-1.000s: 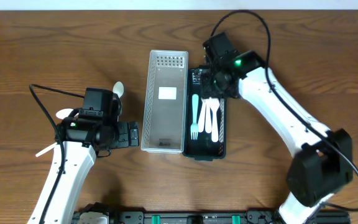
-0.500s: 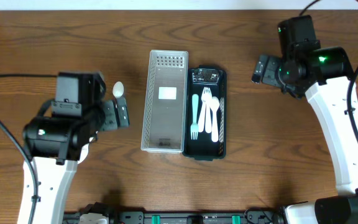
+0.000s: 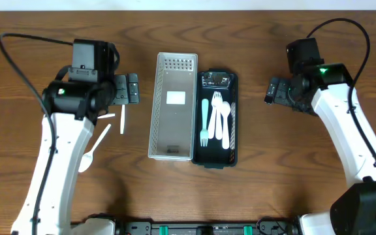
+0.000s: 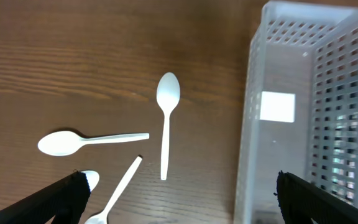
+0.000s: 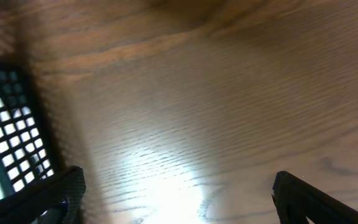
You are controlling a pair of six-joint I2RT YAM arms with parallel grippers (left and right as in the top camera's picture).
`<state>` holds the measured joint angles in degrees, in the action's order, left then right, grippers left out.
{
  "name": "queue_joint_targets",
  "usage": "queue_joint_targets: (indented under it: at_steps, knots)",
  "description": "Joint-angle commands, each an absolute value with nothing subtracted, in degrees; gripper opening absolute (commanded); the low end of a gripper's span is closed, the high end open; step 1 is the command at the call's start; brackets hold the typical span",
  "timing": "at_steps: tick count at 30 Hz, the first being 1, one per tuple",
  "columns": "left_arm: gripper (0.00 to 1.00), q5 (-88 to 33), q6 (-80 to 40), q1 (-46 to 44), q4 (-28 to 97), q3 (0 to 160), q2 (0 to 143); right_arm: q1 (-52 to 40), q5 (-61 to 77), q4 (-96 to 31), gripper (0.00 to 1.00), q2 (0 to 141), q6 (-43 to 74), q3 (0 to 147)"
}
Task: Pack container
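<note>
A black container point(image 3: 233, 117) at mid-table holds a teal fork point(image 3: 204, 121) and white cutlery point(image 3: 220, 121). A white slotted basket point(image 3: 173, 106) stands against its left side. White spoons point(image 3: 93, 150) lie loose on the wood left of the basket; four spoons point(image 4: 166, 121) show in the left wrist view, beside the basket point(image 4: 303, 112). My left gripper point(image 3: 126, 89) hovers open above those spoons, with nothing between its fingers point(image 4: 61, 199). My right gripper point(image 3: 275, 91) is open and empty over bare wood to the right of the black container point(image 5: 8, 118).
The wooden table's far edge runs along the top of the overhead view. The arm bases and a black rail point(image 3: 194, 228) sit at the near edge. Cables loop above both arms.
My right gripper has left the black container, opened and moved off to the right. My left arm has swung from the near left up to beside the basket, over the spoons.
</note>
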<state>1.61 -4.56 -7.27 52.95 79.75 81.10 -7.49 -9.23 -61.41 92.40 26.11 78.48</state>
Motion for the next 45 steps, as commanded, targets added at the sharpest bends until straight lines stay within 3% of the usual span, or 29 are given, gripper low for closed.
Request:
queue_joint_targets:
  at_steps: [1,9,23,45]
  knots:
    - [0.98,2.44,-2.94,-6.59,52.58,80.38,86.02,-4.19,-10.68,-61.49,0.99,91.96,24.8,78.7]
    - [0.98,1.74,-2.74,-1.34,48.8,80.38,97.51,1.13,-6.85,-61.71,0.99,91.96,23.0,78.7]
    - [0.98,-1.96,1.1,0.62,43.92,80.38,110.96,1.21,-7.03,-61.52,0.99,91.96,22.15,78.7]
    - [0.98,-2.59,1.04,0.58,43.97,80.31,117.19,1.21,-7.01,-61.6,0.99,91.96,22.15,78.7]
